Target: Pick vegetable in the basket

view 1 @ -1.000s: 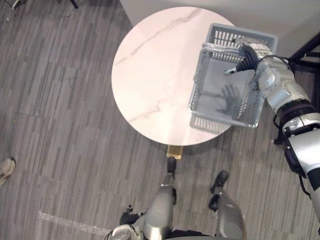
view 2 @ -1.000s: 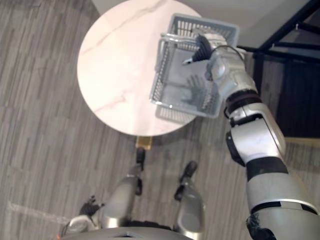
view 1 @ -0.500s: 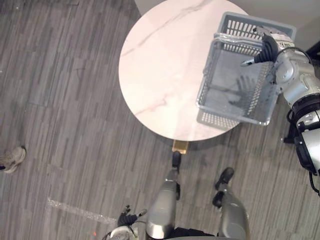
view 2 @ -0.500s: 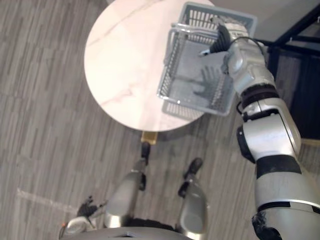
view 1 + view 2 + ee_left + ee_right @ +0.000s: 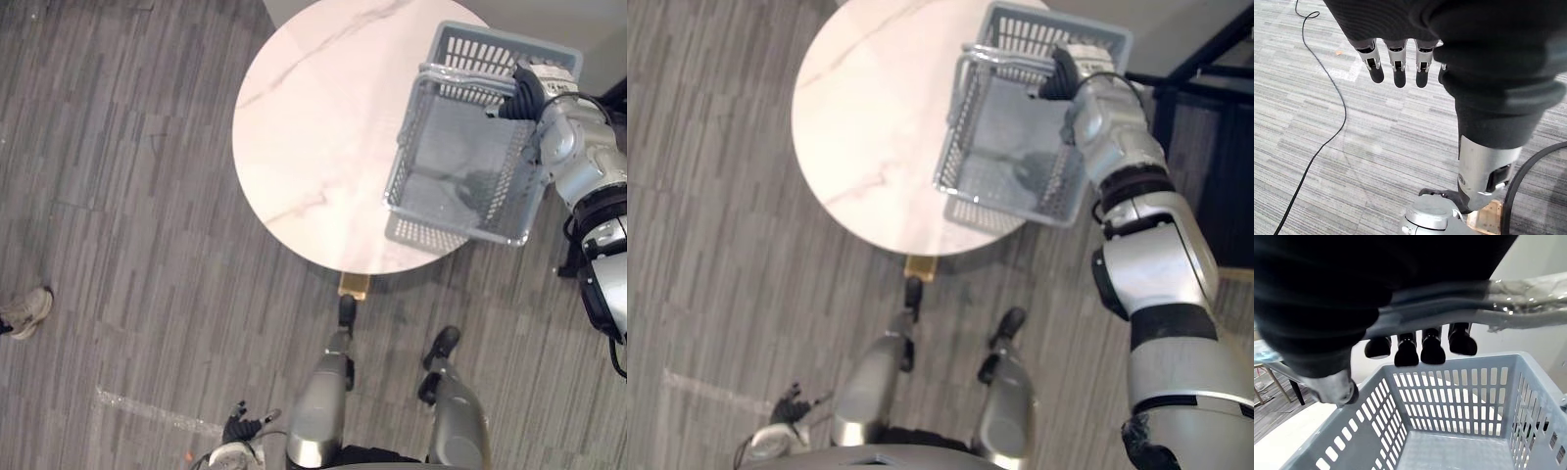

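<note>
Grey slotted plastic basket (image 5: 409, 147) over the right edge of your round marble table (image 5: 313, 127).
Your right hand (image 5: 529, 90) is clenched round its tape-wrapped handle (image 5: 1528, 316); your left hand (image 5: 1396, 63) hangs relaxed, near left, above streaked grey floor (image 5: 118, 196).

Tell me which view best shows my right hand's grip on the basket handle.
The right wrist view: the fingers curl round the handle close up, with the basket past them. Both eye views show the right hand at the handle from above, the grip too small to judge. The left hand hangs open over the floor.
</note>
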